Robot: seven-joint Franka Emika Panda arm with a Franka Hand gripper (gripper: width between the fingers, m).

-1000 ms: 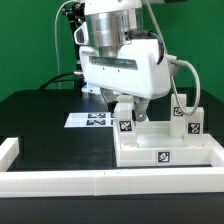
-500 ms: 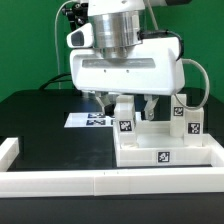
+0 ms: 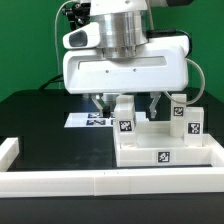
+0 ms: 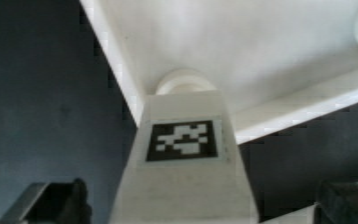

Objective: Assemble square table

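Your gripper (image 3: 124, 103) stands wide open around the upright leg (image 3: 125, 115) at the near left of the table top (image 3: 165, 152), a finger on either side and nothing clamped. If you close off-centre, one finger (image 3: 151, 105) may meet the leg first and tip or twist it in its seat; the top could also slide toward the border rail (image 3: 100, 180). You cannot see whether the leg is screwed home, since its base is hidden. The wrist view shows both fingertips. Two more legs (image 3: 186, 118) stand at the far right, not masked by the hand
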